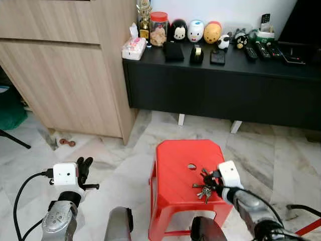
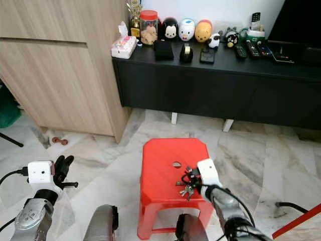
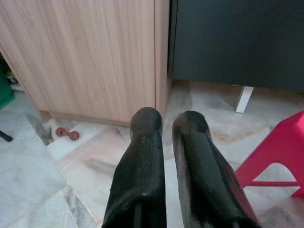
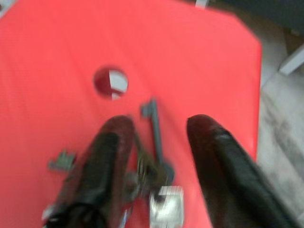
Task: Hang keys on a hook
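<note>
A bunch of keys (image 1: pixel 202 190) lies on the top of a red plastic stool (image 1: pixel 175 165), near its right edge and beside the small hole in the seat. My right gripper (image 4: pixel 159 122) is low over the stool and open. Its two black fingers straddle the keys (image 4: pixel 155 164), one finger on each side. The right wrist view is blurred. My left gripper (image 1: pixel 84 166) is held out over the marble floor to the left of the stool. Its fingers (image 3: pixel 142 156) are close together with nothing between them.
A tall wooden cabinet (image 1: pixel 65 75) stands at the back left. A low black console (image 1: pixel 220 90) along the wall carries a jar, figurines and remotes. A small red object (image 1: pixel 66 142) lies on the floor by the cabinet. Marble floor surrounds the stool.
</note>
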You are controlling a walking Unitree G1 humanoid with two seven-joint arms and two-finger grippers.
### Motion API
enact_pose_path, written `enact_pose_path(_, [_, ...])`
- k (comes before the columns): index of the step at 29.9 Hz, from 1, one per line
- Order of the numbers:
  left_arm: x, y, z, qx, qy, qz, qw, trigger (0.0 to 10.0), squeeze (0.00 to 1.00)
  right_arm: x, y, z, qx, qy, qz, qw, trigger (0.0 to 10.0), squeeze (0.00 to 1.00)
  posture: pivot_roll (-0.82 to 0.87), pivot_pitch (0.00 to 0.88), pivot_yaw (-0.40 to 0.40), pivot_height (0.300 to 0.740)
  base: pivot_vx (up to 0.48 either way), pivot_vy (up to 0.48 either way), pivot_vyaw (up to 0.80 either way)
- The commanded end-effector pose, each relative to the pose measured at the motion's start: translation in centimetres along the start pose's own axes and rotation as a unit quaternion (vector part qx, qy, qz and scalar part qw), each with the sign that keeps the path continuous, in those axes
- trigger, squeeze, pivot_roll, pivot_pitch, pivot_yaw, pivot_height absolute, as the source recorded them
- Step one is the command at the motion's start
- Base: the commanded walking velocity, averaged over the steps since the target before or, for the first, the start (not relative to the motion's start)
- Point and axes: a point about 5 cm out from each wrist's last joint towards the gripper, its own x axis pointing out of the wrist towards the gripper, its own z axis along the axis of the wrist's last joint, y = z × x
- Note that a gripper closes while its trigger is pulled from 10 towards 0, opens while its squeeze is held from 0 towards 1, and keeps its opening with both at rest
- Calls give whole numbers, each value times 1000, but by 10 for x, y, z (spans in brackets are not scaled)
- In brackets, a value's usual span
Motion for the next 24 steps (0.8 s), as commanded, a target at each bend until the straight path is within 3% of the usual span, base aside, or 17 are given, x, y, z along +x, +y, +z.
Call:
enact_pose_path(1, [-3,1,0,-2,5,-1,1000,10000,0,1,-3,5,-8,3,0,1000,10000,1000,235,116,-51,598,0,0,0])
enact_pose_path(4, [-4,1,1,-2,7,-2,1000,10000,0,2,-4,10,-14,1,-1,1000,10000,1000,237,117,-50,598,0,0,0])
enact_pose_path(5, [-4,1,1,-2,8,-3,1000,10000,0,2,-5,11,-18,4,0,1000,10000,384,239,119,-50,598,0,0,0])
enact_pose_path(6, [-4,1,1,-2,10,-4,1000,10000,0,2,-5,12,-21,11,12,1000,10000,0,239,119,-50,598,0,0,0])
enact_pose_path(13, [-3,1,3,-1,12,-6,1000,10000,0,-2,-9,7,-31,38,61,997,10000,0,247,117,-46,598,0,0,0])
enact_pose_path(24, [-1,2,5,2,14,-10,1000,10000,0,-16,-44,9,-67,69,38,995,10000,0,248,99,-37,598,0,0,0])
